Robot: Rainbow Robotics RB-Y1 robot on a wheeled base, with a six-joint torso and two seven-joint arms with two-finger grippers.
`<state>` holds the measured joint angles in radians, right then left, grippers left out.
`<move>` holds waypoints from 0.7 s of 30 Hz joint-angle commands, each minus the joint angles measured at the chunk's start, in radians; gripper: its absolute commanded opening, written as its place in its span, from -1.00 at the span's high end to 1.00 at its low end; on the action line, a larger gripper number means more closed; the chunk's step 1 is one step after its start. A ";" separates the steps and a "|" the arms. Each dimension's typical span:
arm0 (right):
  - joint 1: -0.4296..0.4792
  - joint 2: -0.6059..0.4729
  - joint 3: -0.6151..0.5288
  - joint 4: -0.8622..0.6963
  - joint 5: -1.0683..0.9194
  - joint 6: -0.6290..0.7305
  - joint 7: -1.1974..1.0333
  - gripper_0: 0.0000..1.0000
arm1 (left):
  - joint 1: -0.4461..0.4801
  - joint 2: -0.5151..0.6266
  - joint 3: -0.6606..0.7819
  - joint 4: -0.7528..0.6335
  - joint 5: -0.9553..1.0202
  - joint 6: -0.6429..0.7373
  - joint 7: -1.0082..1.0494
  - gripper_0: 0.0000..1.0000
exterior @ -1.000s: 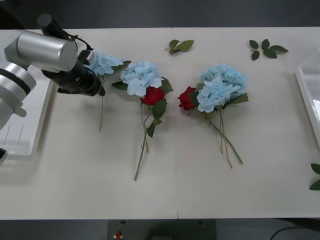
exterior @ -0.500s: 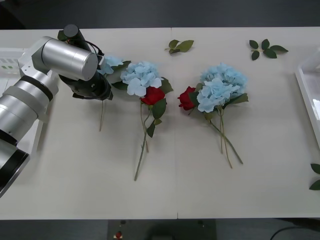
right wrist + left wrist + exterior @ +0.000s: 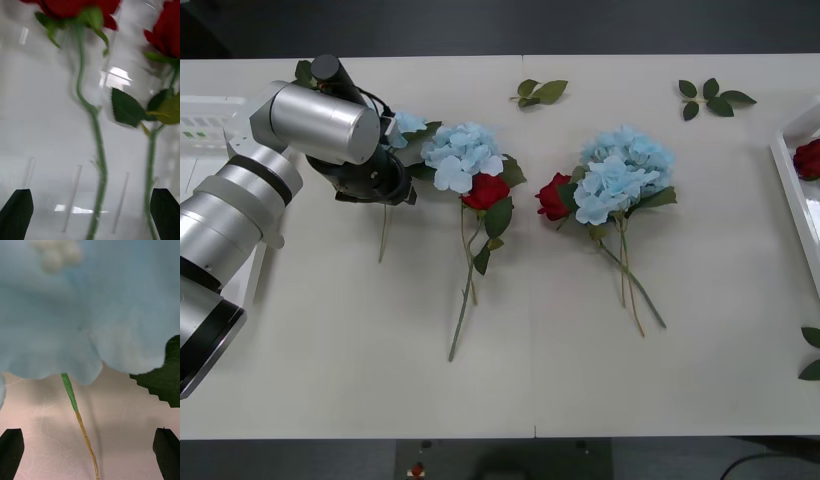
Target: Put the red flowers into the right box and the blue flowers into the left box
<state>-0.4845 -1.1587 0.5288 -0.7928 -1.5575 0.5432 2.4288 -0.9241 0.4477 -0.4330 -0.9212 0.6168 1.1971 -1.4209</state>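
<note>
Two roses (image 3: 90,7) now lie in the right box (image 3: 792,165); its tool (image 3: 90,210) hangs open, empty. At far left, the left tool (image 3: 90,450), spread wide, has closed in over a blue flower (image 3: 86,303) on the counter (image 3: 580,370).

The left gripper (image 3: 90,453), jaws spread, straddles a thin stem on bare surface (image 3: 330,340), with a blue flower (image 3: 86,303) head and a dark leaf (image 3: 161,378) crowding close ahead. In the front view, open surface lies nearer the robot, while flower clusters (image 3: 620,175) and crossed stems (image 3: 470,280) clutter the middle. The right gripper (image 3: 90,213) hangs spread over the right box (image 3: 41,123), where two red flowers (image 3: 167,32) lie between its fingers.
</note>
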 commanded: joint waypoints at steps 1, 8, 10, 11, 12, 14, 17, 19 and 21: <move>-0.016 -0.078 -0.049 -0.134 -0.047 0.113 -0.119 -0.82 | -0.036 0.000 0.011 0.021 0.008 -0.004 0.050 -1.00; -0.016 -0.124 -0.047 -0.358 -0.162 0.262 -0.284 -0.82 | -0.035 -0.006 0.013 0.041 0.015 -0.004 0.060 -1.00; -0.016 -0.127 -0.047 -0.436 -0.162 0.290 -0.375 -0.82 | -0.035 -0.007 0.013 0.044 0.015 -0.004 0.062 -1.00; -0.016 -0.127 -0.047 -0.480 -0.156 0.304 -0.439 -0.82 | -0.036 -0.009 0.013 0.045 0.015 -0.004 0.063 -1.00; -0.014 -0.127 -0.047 -0.513 -0.151 0.311 -0.491 -0.82 | -0.036 -0.009 0.011 0.048 0.015 -0.005 0.065 -1.00; -0.011 -0.127 -0.047 -0.589 -0.118 0.320 -0.606 -0.83 | -0.035 -0.012 0.013 0.053 0.017 -0.010 0.065 -1.00; -0.008 -0.127 -0.047 -0.695 -0.053 0.322 -0.754 -0.82 | -0.035 -0.017 0.013 0.064 0.017 -0.016 0.066 -1.00; -0.005 -0.121 -0.047 -0.761 -0.009 0.330 -0.861 -0.82 | -0.035 -0.020 0.011 0.067 0.018 -0.022 0.071 -0.99; -0.006 -0.113 -0.047 -0.813 0.033 0.340 -0.952 -0.82 | -0.035 -0.021 0.013 0.070 0.021 -0.024 0.071 -0.83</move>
<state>-0.4842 -1.2540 0.4858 -1.5467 -1.5665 0.8673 1.6166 -0.9241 0.4446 -0.4330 -0.8493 0.6314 1.1799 -1.3829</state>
